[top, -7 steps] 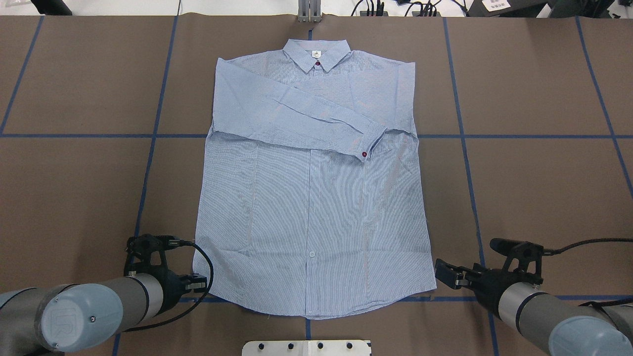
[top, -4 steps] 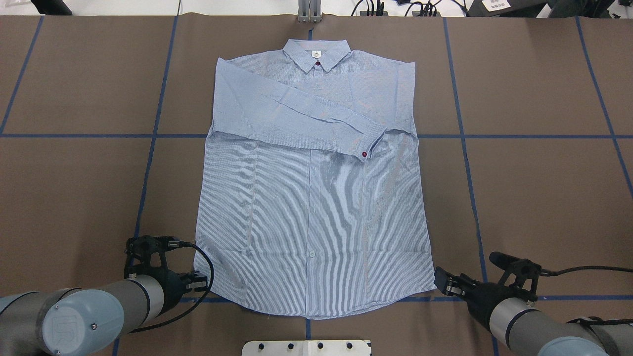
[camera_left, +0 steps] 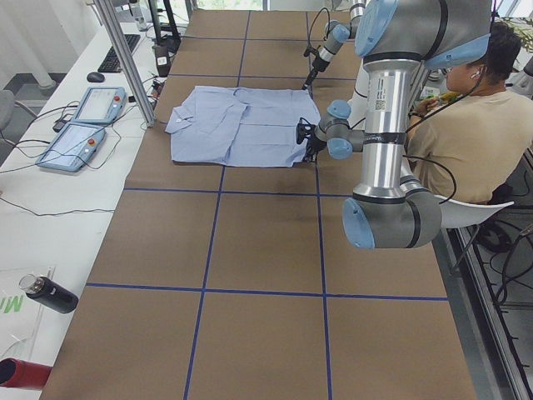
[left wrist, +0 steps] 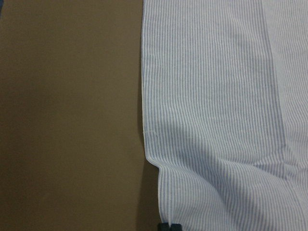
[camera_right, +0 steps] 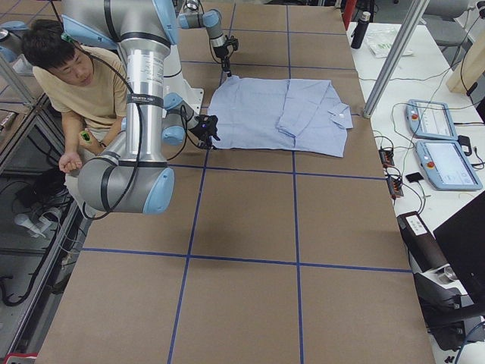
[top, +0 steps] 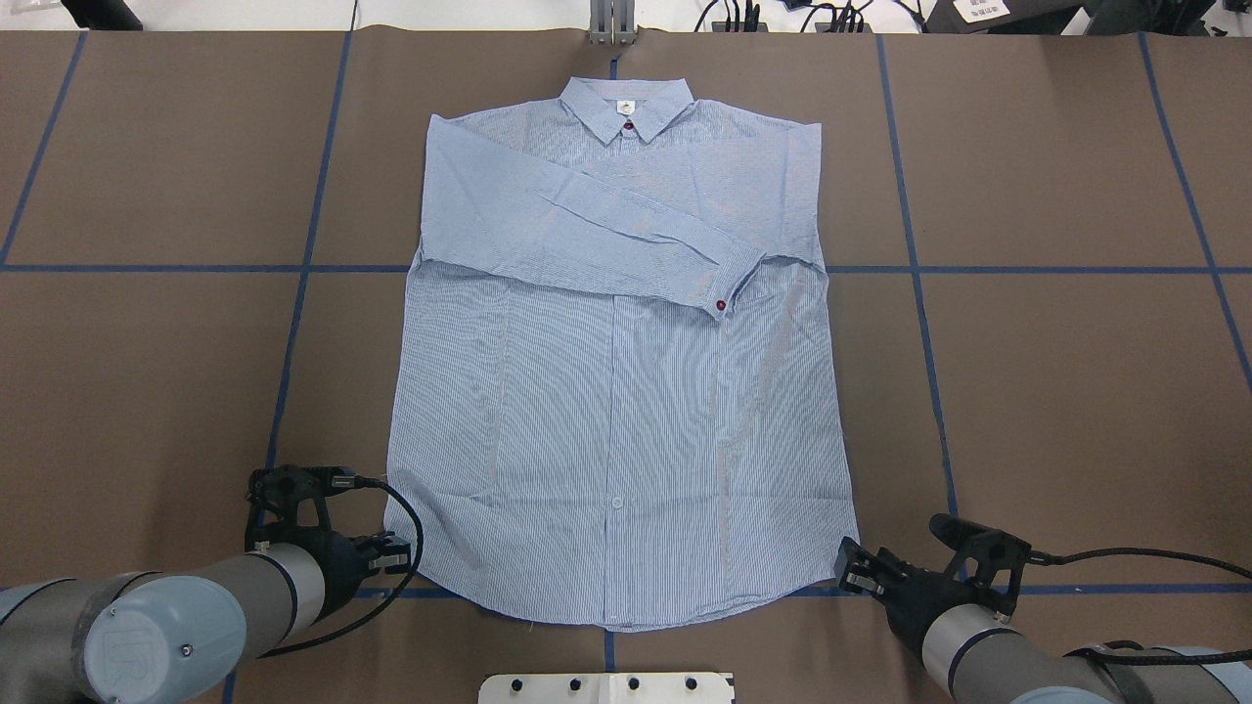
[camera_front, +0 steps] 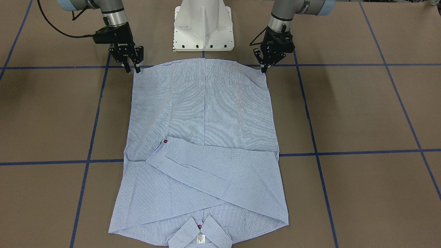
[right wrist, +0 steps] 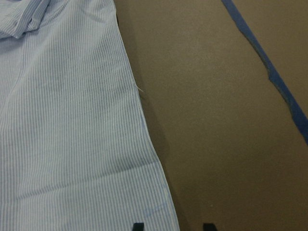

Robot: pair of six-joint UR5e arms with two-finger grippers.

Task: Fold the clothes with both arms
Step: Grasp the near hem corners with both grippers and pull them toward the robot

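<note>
Shirt [top: 616, 420] lies flat mid-frame in my overhead view, collar at top, one sleeve folded across the chest. Left gripper [camera_front: 264, 70], lower left overhead: I read its fingers pinched together on the hem corner. Right gripper [camera_front: 133, 69], lower right: fingers apart astride the other hem corner, gripping nothing. Brown table [top: 1076, 391], blue tape lines [top: 1066, 269].

The light-blue striped button-up shirt [top: 616, 440] lies on the brown papered table [top: 1076, 391], hem corners apparently touching the black left gripper [top: 395, 559] and black right gripper [top: 847, 573].
</note>
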